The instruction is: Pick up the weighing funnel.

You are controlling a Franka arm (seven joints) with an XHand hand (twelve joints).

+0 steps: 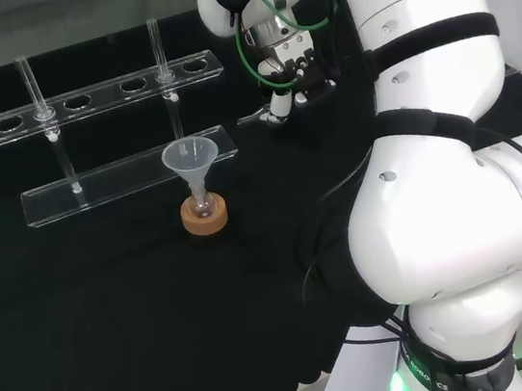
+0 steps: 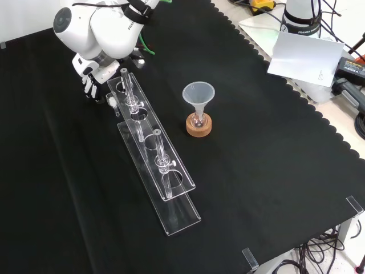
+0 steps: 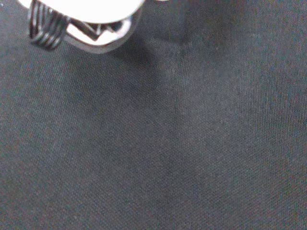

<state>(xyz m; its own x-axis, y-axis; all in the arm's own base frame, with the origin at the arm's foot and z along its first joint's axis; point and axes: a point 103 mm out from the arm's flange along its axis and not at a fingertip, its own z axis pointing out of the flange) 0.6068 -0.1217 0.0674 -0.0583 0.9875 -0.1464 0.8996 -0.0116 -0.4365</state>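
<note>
Weighing funnel [image 1: 254, 117] just beside hand [image 1: 289, 75], near rack [image 1: 127, 178] end; hand's grip cannot tell.

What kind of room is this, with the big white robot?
Probably a science lab: a clear rack has empty holes, a funnel stands in a small flask on a cork ring, plus a white robot arm.

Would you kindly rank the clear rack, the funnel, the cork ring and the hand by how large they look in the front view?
1. clear rack, by far the largest.
2. funnel.
3. cork ring, the smallest.
The hand looks roughly funnel-sized, but the arm partly hides it, so I won't rank it.
</note>
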